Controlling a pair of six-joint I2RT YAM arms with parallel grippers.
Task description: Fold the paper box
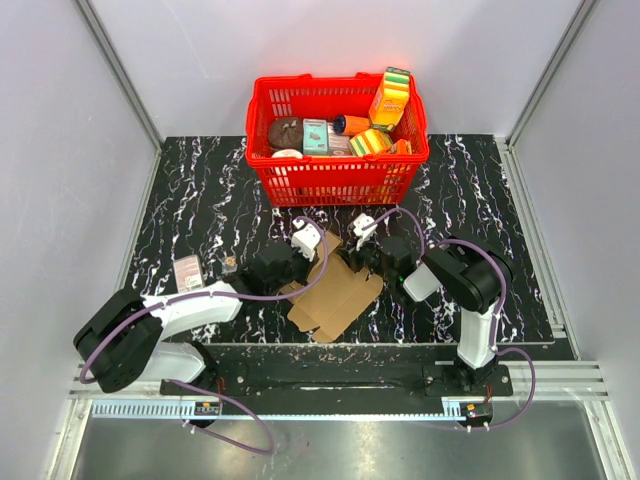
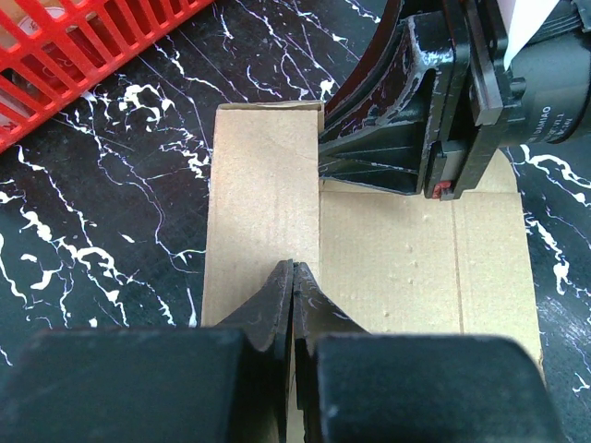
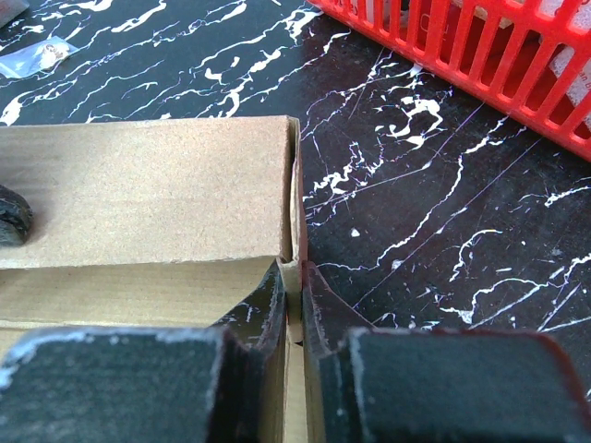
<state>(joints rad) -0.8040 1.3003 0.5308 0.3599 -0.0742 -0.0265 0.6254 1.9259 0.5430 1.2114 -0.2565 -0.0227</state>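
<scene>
**Part-folded paper box [image 1: 335, 295] lies on the black marbled table [image 1: 200, 200] between the two arms, just in front of the red basket [image 1: 335, 180].**

The left gripper [image 2: 293, 277] has its fingers pressed together, tips down on the box's left panel. I cannot tell whether a layer of card is pinched between them. The right gripper [image 3: 294, 277] is nipped onto a thin upright edge of card at the end of a raised panel. The card looks light and thin, stiff only across its panels. I judge it will hinge readily at the creases but dent or tear if squeezed hard mid-panel. Flap edges close to a crease look the best hold, with a neighbouring panel pinned flat. The basket holds a brown lump [image 1: 285, 131] at its left, a teal packet [image 1: 315, 135] beside it, and a yellow-and-green carton [image 1: 390, 97] at the right poking above the rim.
</scene>
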